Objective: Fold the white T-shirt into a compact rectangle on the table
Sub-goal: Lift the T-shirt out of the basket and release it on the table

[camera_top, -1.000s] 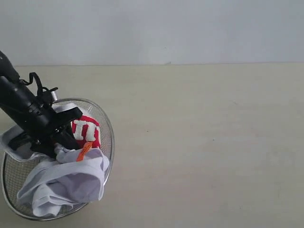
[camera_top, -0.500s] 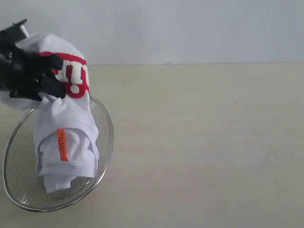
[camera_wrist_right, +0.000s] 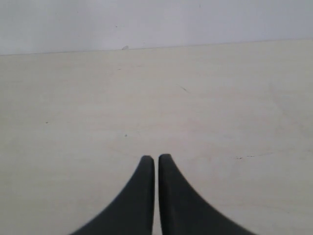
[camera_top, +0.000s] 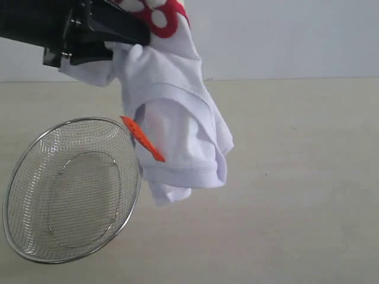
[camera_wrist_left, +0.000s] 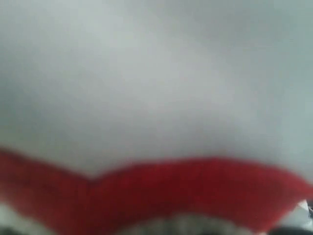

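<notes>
1. Left jaws first: we see them clamped on a bunched handful of the soft white cotton T-shirt (camera_top: 177,130), high at the top of the exterior view. The left wrist view shows only blurred white cloth and a red band.
2. Over to the right jaws: closed completely, the two dark fingers (camera_wrist_right: 142,196) pressed together, holding nothing, hovering above bare surface.
3. The shirt hangs from that single grip as a crumpled bundle. Its big red block lettering (camera_top: 163,18) sits up by the jaws, and a small orange tag (camera_top: 142,139) sticks out sideways. The lowest folds look clear of the surface.
4. Just beside the dangling cloth, a round silver wire-mesh basket (camera_top: 35,177) sits with nothing in it.
5. Where do we stand? Early, we reckon. The shirt is out of the basket, but it is not yet spread flat, and every fold remains to be made.
6. Below it all lies the broad pale beige matte desk (camera_top: 296,177), with plenty of open room to the right. A plain pale wall (camera_top: 284,35) closes the scene behind.
</notes>
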